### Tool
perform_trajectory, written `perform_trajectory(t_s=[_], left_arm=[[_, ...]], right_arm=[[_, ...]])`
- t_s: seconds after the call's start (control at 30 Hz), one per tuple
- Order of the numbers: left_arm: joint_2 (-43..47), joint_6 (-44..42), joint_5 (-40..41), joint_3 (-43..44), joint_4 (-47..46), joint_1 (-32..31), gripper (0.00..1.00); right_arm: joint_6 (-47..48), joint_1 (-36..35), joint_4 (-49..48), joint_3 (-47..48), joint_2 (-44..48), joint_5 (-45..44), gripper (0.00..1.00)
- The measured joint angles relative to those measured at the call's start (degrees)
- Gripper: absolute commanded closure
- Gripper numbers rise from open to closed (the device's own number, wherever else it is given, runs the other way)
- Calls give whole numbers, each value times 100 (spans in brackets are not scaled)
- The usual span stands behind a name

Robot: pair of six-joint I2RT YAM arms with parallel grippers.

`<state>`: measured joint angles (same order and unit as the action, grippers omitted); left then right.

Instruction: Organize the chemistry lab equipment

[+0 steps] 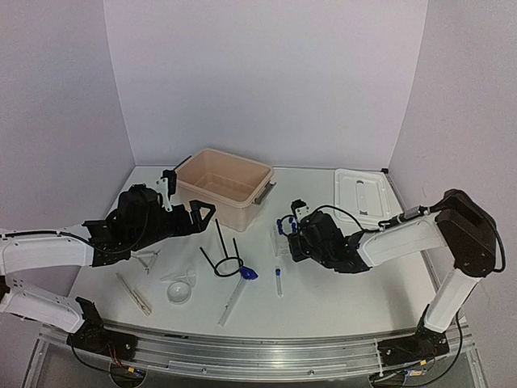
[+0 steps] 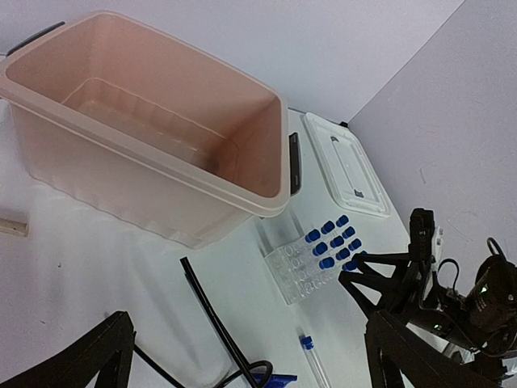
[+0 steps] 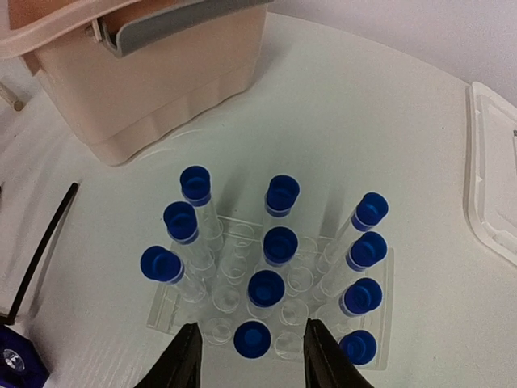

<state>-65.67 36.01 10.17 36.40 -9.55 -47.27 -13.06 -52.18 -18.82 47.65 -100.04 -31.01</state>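
Note:
The clear tube rack (image 3: 266, 283) holds several blue-capped tubes; it also shows in the top view (image 1: 280, 240) and in the left wrist view (image 2: 311, 257). My right gripper (image 3: 252, 357) is open just above the rack's near row, its fingers either side of one racked tube's cap (image 3: 252, 338) without touching it. One loose tube (image 1: 278, 282) lies on the table. The black wire ring stand (image 1: 223, 254), the blue-based clear measuring cylinder, the clear funnel (image 1: 179, 289) and the wooden clamp (image 1: 133, 293) lie front left. My left gripper (image 1: 199, 217) is open and empty above the ring stand.
The beige plastic tub (image 1: 224, 186) stands open at the back centre, just behind the rack. The white lid (image 1: 363, 194) lies flat at the back right. Pale walls close in the table on three sides.

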Motion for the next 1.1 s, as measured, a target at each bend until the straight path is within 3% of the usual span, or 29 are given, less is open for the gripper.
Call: perform_trajectory(t_s=[0.13, 0.27, 0.37, 0.53, 0.73, 0.87, 1.1], left_arm=[[0, 0, -6, 0, -14, 0, 0], [0, 0, -13, 0, -49, 0, 0], [0, 4, -21, 0, -54, 0, 0], [-4, 9, -78, 2, -49, 0, 0], [-94, 109, -104, 220, 243, 0, 0], [-97, 188, -116, 284, 423, 0, 0], [-154, 208, -159, 286, 637, 0, 0]], right_arm=[[-43, 0, 110, -84, 363, 59, 46], [-94, 0, 408, -95, 927, 266, 26], [-169, 0, 700, -97, 1414, 588, 22], [-318, -4, 1656, 56, 1958, 1349, 25], [-824, -96, 3025, 622, 1888, 2333, 30], [-1090, -169, 3592, 931, 1556, 2759, 33], [-1634, -299, 4011, 1444, 429, 2745, 48]])
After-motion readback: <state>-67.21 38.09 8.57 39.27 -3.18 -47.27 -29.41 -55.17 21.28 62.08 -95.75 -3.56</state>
